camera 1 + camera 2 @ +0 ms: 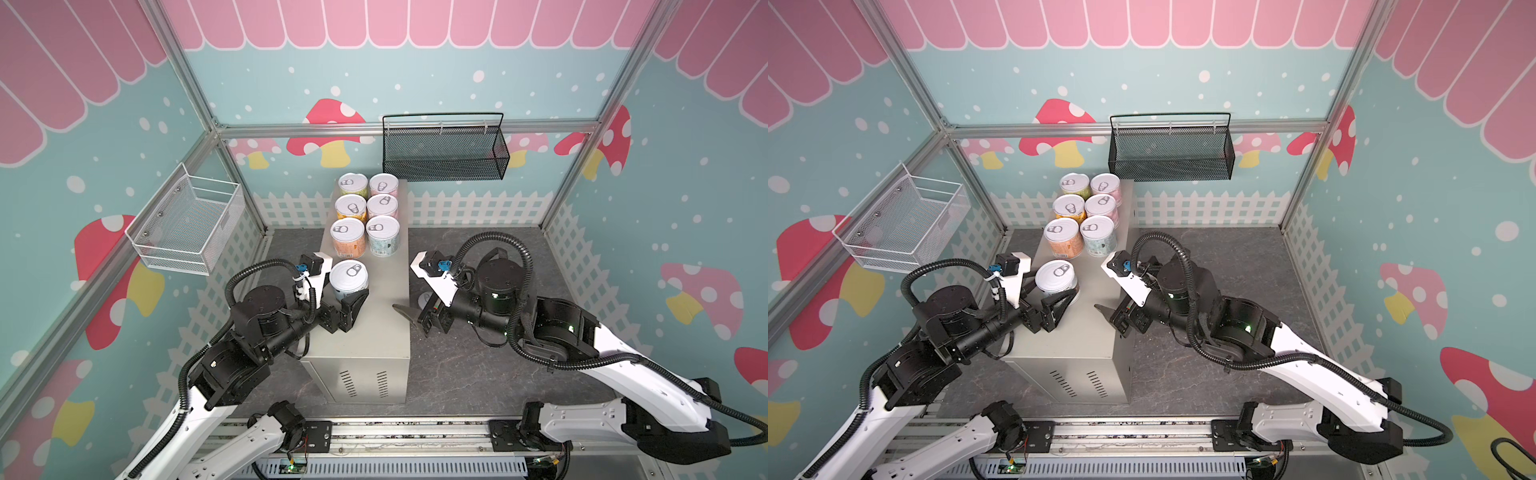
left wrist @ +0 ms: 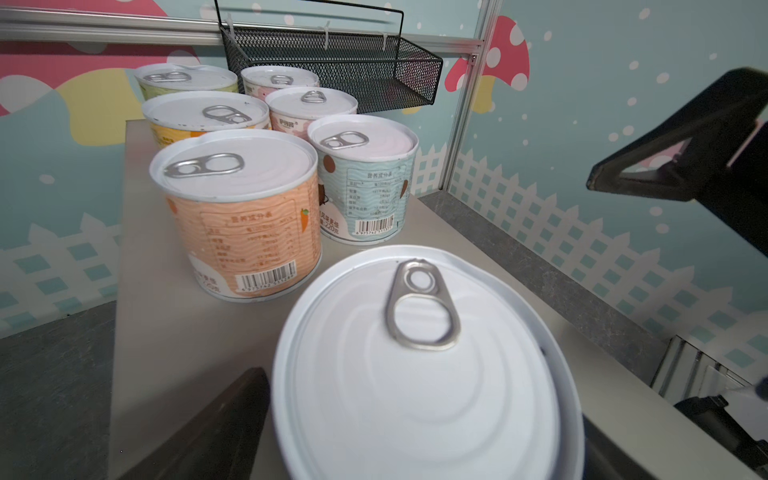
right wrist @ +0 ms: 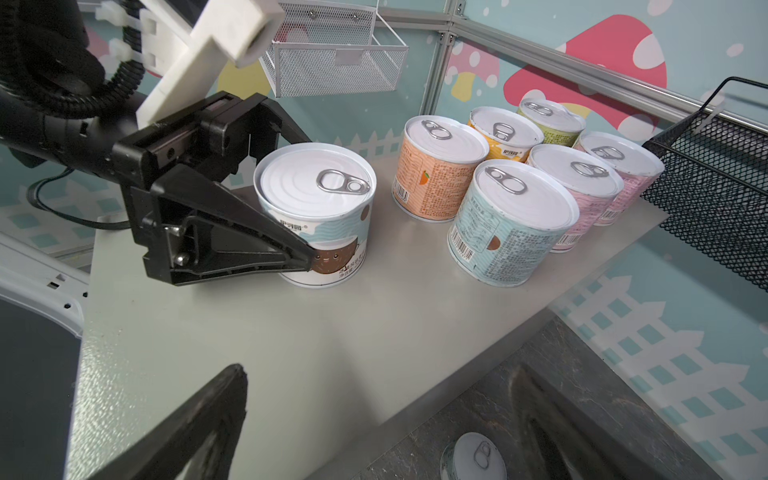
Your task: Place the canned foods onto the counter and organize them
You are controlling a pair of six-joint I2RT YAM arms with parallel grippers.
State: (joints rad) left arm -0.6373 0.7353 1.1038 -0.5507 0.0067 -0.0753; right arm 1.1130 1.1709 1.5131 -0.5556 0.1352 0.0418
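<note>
Six cans stand in two rows at the far end of the counter (image 1: 374, 332): green (image 1: 352, 185), pink (image 1: 383, 185), yellow (image 1: 351, 206), pink (image 1: 382, 205), orange (image 1: 348, 235) and light blue (image 1: 382, 232). Nearer, a seventh light blue can (image 1: 349, 276) (image 3: 316, 187) stands upright on the counter with my left gripper (image 1: 347, 286) open around its sides. The near finger (image 3: 257, 245) is beside the label. My right gripper (image 1: 415, 309) (image 3: 378, 370) hangs open over the counter's right edge. Below it, another can (image 3: 476, 457) (image 1: 428, 297) stands on the floor beside the counter.
A black mesh basket (image 1: 444, 151) hangs on the back rail, just right of the far cans. A white wire basket (image 1: 187, 224) is fixed to the left wall. The dark stone floor (image 1: 457, 365) surrounds the counter, whose near half is bare.
</note>
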